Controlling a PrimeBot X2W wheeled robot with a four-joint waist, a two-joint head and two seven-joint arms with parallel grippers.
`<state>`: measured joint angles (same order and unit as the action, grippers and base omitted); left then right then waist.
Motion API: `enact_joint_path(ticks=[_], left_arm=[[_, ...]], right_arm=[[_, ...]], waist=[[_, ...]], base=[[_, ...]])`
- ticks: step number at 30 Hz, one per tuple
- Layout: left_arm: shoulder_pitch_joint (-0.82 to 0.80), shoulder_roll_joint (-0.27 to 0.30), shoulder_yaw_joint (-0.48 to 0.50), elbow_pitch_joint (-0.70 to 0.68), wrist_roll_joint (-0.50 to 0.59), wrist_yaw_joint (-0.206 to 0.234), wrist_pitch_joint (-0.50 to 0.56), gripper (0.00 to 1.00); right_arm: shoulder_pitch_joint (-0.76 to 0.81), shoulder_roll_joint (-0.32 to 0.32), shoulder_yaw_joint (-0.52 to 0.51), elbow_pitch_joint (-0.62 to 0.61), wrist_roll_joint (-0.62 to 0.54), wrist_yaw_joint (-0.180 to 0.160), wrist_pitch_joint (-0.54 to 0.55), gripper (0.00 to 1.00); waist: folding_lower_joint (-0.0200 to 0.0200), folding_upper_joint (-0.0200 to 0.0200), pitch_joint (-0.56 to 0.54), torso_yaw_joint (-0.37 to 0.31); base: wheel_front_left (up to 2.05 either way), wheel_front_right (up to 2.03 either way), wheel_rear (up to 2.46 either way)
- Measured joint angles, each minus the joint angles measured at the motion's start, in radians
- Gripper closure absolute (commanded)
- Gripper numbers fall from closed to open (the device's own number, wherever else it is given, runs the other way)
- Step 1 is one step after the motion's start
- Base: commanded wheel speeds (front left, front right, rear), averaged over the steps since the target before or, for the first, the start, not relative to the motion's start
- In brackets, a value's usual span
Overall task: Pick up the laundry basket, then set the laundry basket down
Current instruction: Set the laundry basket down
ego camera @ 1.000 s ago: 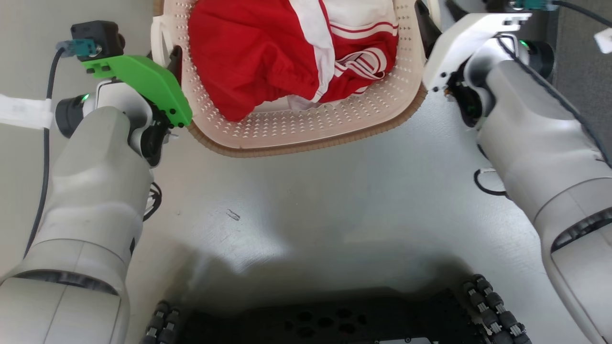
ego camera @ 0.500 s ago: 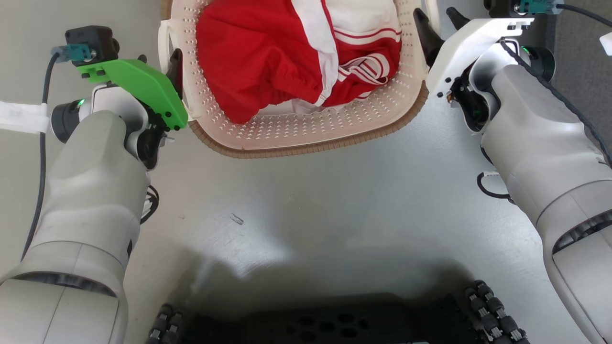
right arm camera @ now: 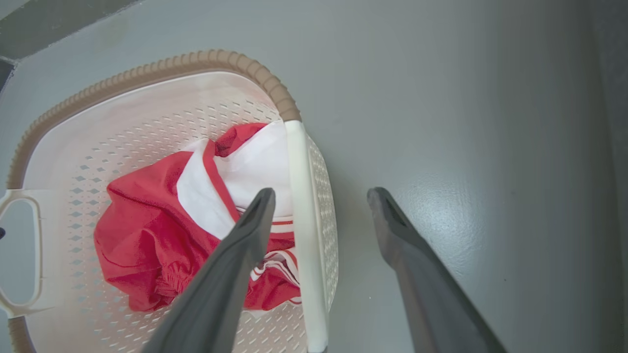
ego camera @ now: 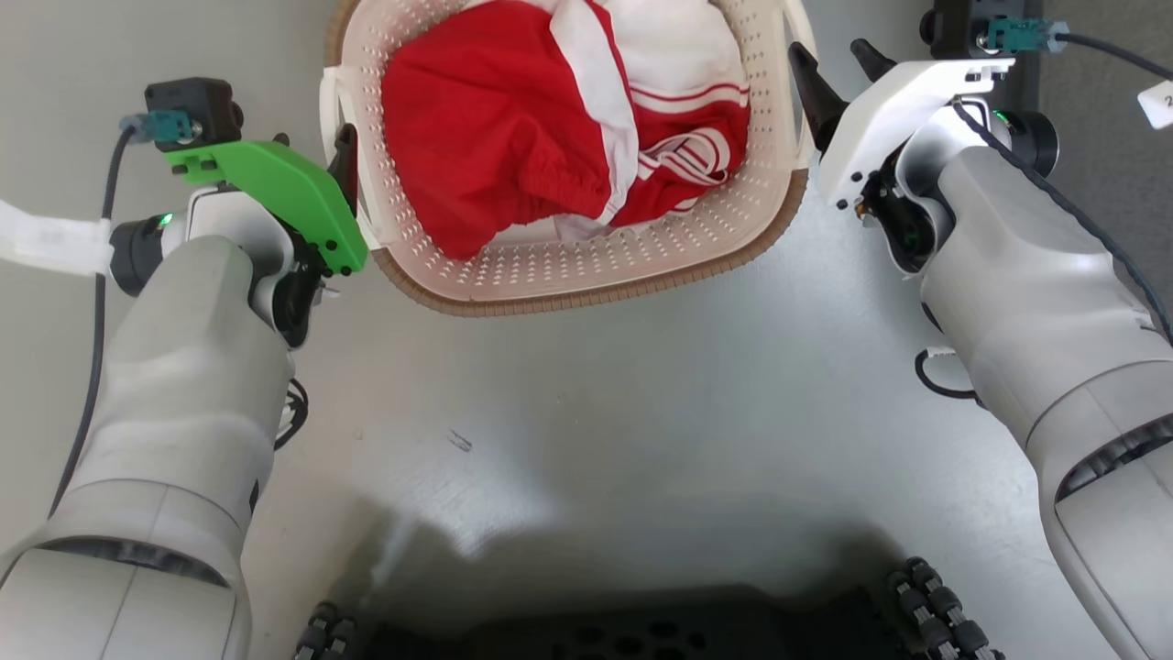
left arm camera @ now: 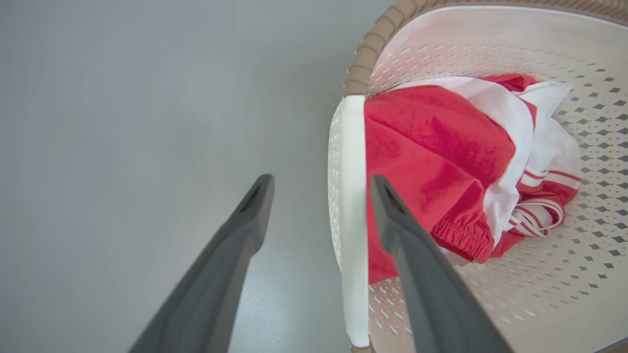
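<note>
Nearest you, the robot's dark base [ego camera: 623,632] lies along the bottom of the head view, with bare grey floor [ego camera: 596,385] beyond it. Your two pale forearms run up either side of that floor, the left one carrying a green bracket [ego camera: 275,192] at the wrist and the right one a white bracket [ego camera: 903,96].

Past them, the laundry basket [ego camera: 586,266] stands on the floor straight ahead, between your arms, with its brown rim nearest you. A crumpled red and white garment [ego camera: 495,156] lies inside it.

Your left claw [ego camera: 313,137] is spread wide at the basket's left side. In the left wrist view the claw [left arm camera: 321,179] straddles the white handle [left arm camera: 354,220]: one finger over the floor outside, the other over the red cloth inside. It grips nothing.

Your right claw [ego camera: 827,50] is likewise spread wide at the basket's right side. In the right wrist view it [right arm camera: 321,192] has the right handle [right arm camera: 300,220] between its fingers, one finger over the garment and one over the floor, with a gap on each side. That view also shows the opposite handle [right arm camera: 19,245] at its left edge.
</note>
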<state>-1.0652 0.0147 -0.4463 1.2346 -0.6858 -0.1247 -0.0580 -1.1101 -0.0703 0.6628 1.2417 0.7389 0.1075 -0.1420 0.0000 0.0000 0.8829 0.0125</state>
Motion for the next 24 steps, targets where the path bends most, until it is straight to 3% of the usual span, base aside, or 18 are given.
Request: enact_joint_path(ticks=[24], left_arm=[[0.142,0.008,-0.059,-0.082,0.018,0.000,-0.188,0.00]], right_arm=[[0.151,0.000,-0.016,-0.073,0.003,0.007,-0.110,0.00]], waist=[[0.0000,0.0000,-0.236,-0.005]], base=[[0.00,0.00,0.00]])
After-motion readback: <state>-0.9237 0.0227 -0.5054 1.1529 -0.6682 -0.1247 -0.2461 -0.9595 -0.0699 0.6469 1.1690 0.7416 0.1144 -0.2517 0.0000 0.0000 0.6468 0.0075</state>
